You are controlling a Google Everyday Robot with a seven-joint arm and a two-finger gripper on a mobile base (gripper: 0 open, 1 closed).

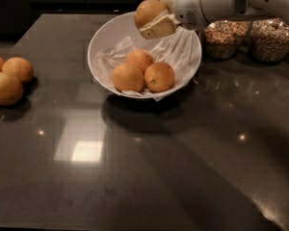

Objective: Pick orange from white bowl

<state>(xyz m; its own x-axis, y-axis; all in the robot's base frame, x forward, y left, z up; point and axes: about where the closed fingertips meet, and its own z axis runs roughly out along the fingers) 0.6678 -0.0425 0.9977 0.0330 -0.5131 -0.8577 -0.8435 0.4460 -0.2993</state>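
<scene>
The white bowl [102, 40] stands at the back middle of the dark table, lined with a wrinkly white sheet. My gripper [156, 20] reaches in from the upper right and is shut on the pale orange [148, 11], holding it lifted above the bowl's far rim. Three smaller, deeper-orange fruits [142, 71] lie in the bowl below it.
Three loose oranges [9, 78] lie at the table's left edge. Two glass jars of grain [250, 37] stand behind the bowl at the right. The dark tabletop [149, 167] stretches toward the front.
</scene>
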